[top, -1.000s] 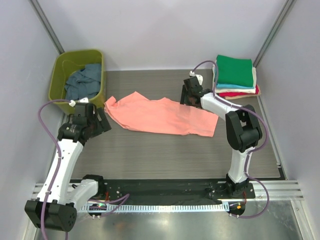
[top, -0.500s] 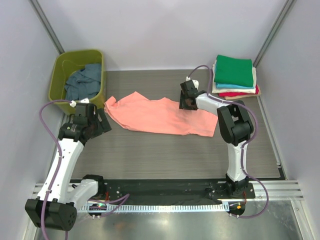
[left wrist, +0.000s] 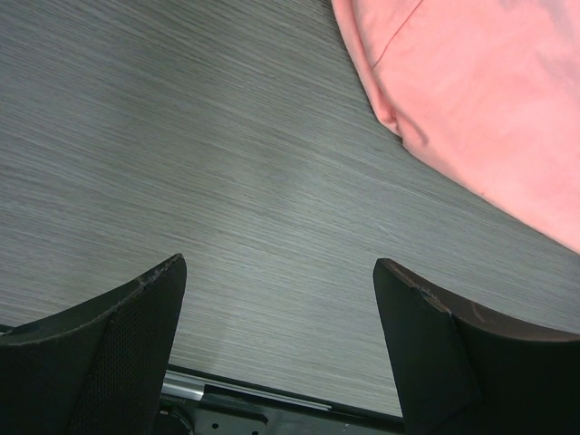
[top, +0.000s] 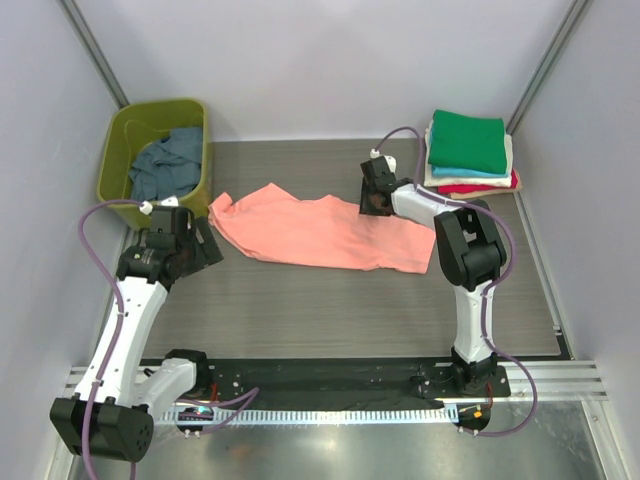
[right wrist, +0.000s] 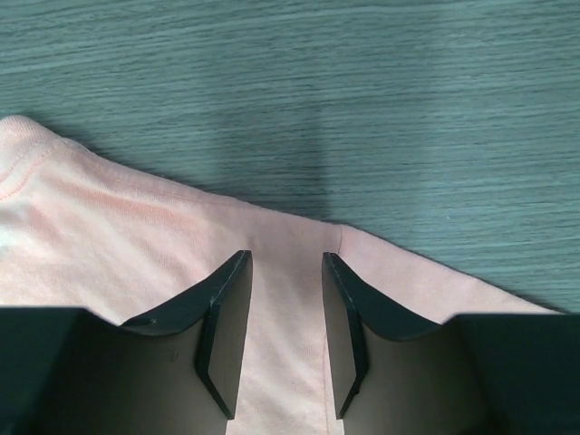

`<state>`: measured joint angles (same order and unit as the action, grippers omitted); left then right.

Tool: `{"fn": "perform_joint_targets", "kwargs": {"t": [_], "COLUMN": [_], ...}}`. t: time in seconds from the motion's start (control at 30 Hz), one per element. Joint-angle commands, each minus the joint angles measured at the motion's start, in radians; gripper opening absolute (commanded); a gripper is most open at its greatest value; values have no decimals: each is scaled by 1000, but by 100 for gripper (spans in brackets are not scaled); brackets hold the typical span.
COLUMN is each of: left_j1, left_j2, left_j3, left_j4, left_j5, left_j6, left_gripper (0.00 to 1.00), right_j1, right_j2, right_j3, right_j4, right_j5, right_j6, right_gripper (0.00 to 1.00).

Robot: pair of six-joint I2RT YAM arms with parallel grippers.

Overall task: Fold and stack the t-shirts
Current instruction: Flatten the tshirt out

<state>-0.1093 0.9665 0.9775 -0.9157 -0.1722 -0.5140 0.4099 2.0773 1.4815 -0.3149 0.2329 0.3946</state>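
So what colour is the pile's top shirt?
The top shirt is green, clearest from the top camera.

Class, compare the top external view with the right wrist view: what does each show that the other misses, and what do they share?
Only the top view: the tub with a blue shirt in it, the folded stack, and the left gripper. Only the right wrist view: the fingers of the right gripper standing apart at the edge of the pink shirt. Both: the pink shirt, the table and the right gripper.

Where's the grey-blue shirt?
In the top view, the grey-blue shirt sits crumpled inside the green tub at the far left corner of the table.
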Motion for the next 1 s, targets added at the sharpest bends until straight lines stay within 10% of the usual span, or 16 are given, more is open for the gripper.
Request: {"fn": "perform_joint_targets", "kwargs": {"t": [0.0, 0.23, 0.53, 0.97], "left_j1": [-4, -4, 3, 11], "left_j2": [-18, -18, -14, -29], "left_j3": [0, 0, -2, -3], "left_j4": [24, 26, 28, 31], "left_j5": [8, 10, 14, 20], "left_j6": [17, 19, 20, 22], "left_gripper": [84, 84, 84, 84], "right_j1": [-3, -3, -3, 15], "right_j2": [7, 12, 0, -129], "right_j3": [36, 34, 36, -3], "right_j4": [16, 16, 8, -13], "right_j5": [-12, -9, -18, -53], "right_j6": [-5, -7, -10, 3], "right_gripper": [42, 37, 2, 1]}}
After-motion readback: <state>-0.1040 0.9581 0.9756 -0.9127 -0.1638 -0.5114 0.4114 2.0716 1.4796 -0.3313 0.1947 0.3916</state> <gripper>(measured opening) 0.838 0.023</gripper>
